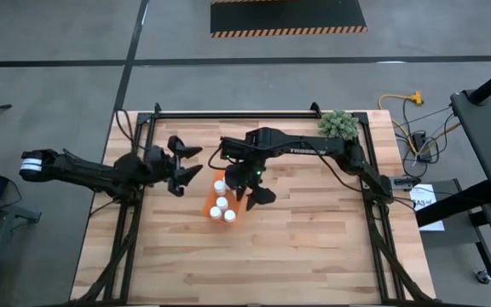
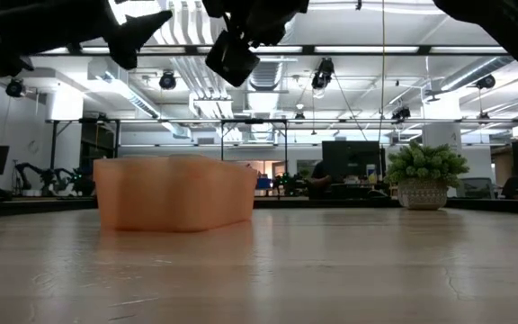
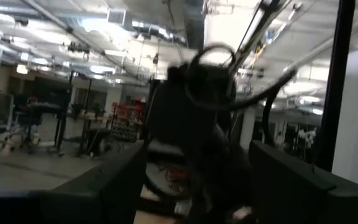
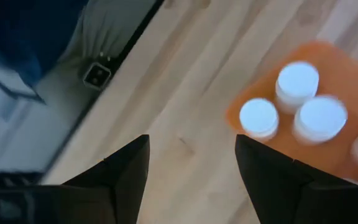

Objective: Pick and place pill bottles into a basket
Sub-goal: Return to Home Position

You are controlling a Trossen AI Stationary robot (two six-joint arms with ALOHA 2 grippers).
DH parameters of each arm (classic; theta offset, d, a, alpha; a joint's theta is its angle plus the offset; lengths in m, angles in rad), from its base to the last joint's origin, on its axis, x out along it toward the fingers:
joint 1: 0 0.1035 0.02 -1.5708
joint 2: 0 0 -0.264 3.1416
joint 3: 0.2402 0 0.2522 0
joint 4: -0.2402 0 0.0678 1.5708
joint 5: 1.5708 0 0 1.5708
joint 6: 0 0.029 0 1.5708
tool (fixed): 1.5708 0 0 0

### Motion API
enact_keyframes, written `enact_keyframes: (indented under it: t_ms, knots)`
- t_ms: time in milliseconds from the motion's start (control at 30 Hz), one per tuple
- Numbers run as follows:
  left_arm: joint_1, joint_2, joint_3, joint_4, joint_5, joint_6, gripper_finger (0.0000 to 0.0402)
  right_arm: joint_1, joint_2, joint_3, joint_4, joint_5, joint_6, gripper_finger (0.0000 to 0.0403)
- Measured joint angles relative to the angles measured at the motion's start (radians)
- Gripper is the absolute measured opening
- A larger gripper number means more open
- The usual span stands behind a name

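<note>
Outside the basket (image 1: 209, 205), the table (image 1: 314, 247) is bare of task items, so placement is judged complete or nearly so. The left gripper (image 1: 193, 162) sits beside the basket and the right gripper (image 4: 191, 142) hovers above it. Both have fingers apart and empty. Four white-capped pill bottles (image 1: 222, 202) stand inside the translucent orange basket. A fifth is partly hidden.

White lettering along the right arm (image 1: 303, 151) in the high view, apparently "TROSSEN", only just legible. Dark print on a white sheet (image 1: 423, 205) beyond the right edge of the table (image 1: 314, 247), too small to read. Nothing else legible.
</note>
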Motion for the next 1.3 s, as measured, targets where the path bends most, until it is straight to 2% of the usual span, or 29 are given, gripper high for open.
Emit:
enact_keyframes:
  t_ms: [133,267,333,467,533,600,700,767,900,1000,1133,1300]
  knots:
    - [0.000,0.037,-0.022,-0.010,0.000,0.001,0.0265,0.000,0.006,-0.023,0.035,0.001,0.114,0.0226]
    - [0.000,0.090,-0.038,-0.008,0.000,-0.023,0.0265,0.000,0.007,-0.036,0.034,-0.005,0.089,0.0226]
    - [0.000,0.109,-0.040,0.005,-0.001,-0.032,0.0265,0.000,0.007,-0.045,0.031,-0.064,0.029,0.0226]
    - [0.000,0.108,-0.067,0.102,-0.017,-0.068,0.0265,-0.002,-0.002,-0.076,0.090,-0.278,-0.047,0.0226]
    - [0.001,0.091,-0.112,0.178,-0.033,-0.073,0.0265,-0.005,-0.033,-0.126,0.148,-0.305,-0.043,0.0226]
    - [0.001,0.068,-0.176,0.261,-0.050,-0.076,0.0265,-0.010,-0.079,-0.204,0.231,-0.288,-0.028,0.0226]
    - [0.000,0.051,-0.218,0.296,-0.082,-0.078,0.0265,-0.029,-0.209,-0.399,0.494,-0.281,0.063,0.0226]
    - [-0.001,0.021,-0.216,0.269,-0.081,-0.065,0.0265,-0.047,-0.331,-0.578,0.772,-0.207,0.206,0.0226]
    - [-0.003,0.006,-0.205,0.269,-0.081,-0.009,0.0265,-0.076,-0.613,-0.968,1.270,0.096,0.413,0.0226]
    - [-0.004,-0.004,-0.198,0.262,-0.082,0.012,0.0265,-0.080,-0.797,-1.193,1.523,0.317,0.507,0.0226]
    - [-0.005,-0.005,-0.192,0.247,-0.083,0.030,0.0265,-0.081,-0.967,-1.368,1.598,0.500,0.545,0.0226]
    - [-0.005,0.000,-0.192,0.228,-0.083,0.029,0.0265,-0.080,-1.071,-1.473,1.589,0.555,0.580,0.0226]
